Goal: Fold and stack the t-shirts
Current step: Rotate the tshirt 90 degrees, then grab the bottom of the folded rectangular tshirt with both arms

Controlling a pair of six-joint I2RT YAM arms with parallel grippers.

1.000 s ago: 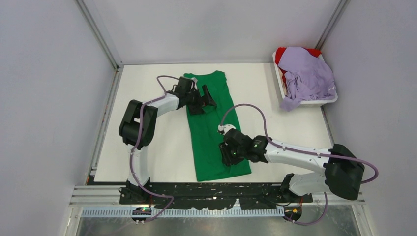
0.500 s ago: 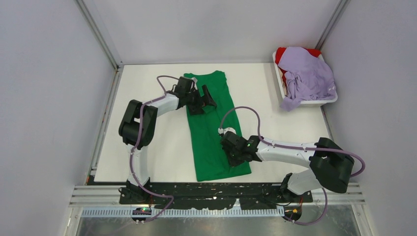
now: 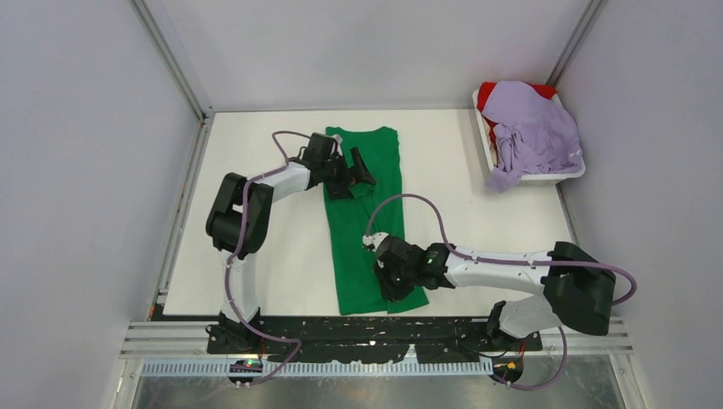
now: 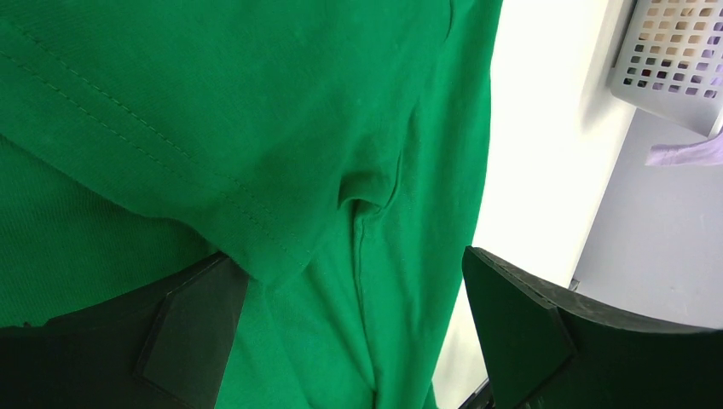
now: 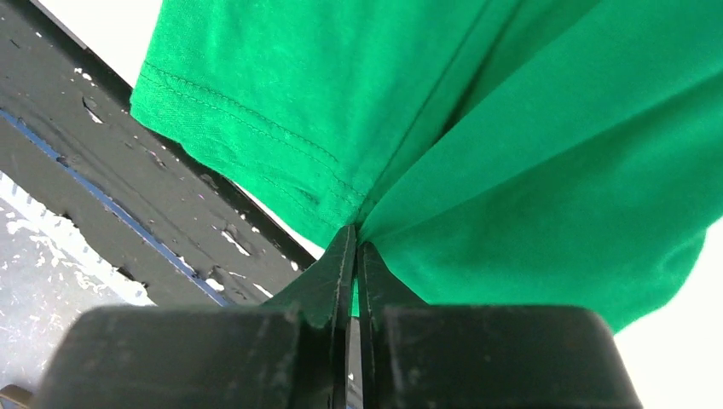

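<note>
The bright green t-shirt point(image 3: 362, 226) lies as a long folded strip down the middle of the table. My left gripper point(image 3: 353, 180) is open, its fingers point(image 4: 192, 328) wide apart and resting over the shirt's upper part point(image 4: 341, 128). My right gripper point(image 3: 389, 284) is shut on the green shirt's edge point(image 5: 477, 170) near the bottom hem, pinching a fold of cloth between the fingertips point(image 5: 341, 256). The lavender t-shirt point(image 3: 533, 128) lies bunched in the white tray point(image 3: 554, 176) at the back right, on top of the red t-shirt point(image 3: 488, 92).
The black front rail point(image 5: 128, 162) runs just below the shirt's hem at the table's near edge. The tray's perforated wall point(image 4: 673, 51) shows beyond the shirt in the left wrist view. Grey walls enclose the table on three sides.
My right gripper has moved toward the table's near edge while shut on the green shirt, pulling its near right edge inward. The left arm has stayed in place.
</note>
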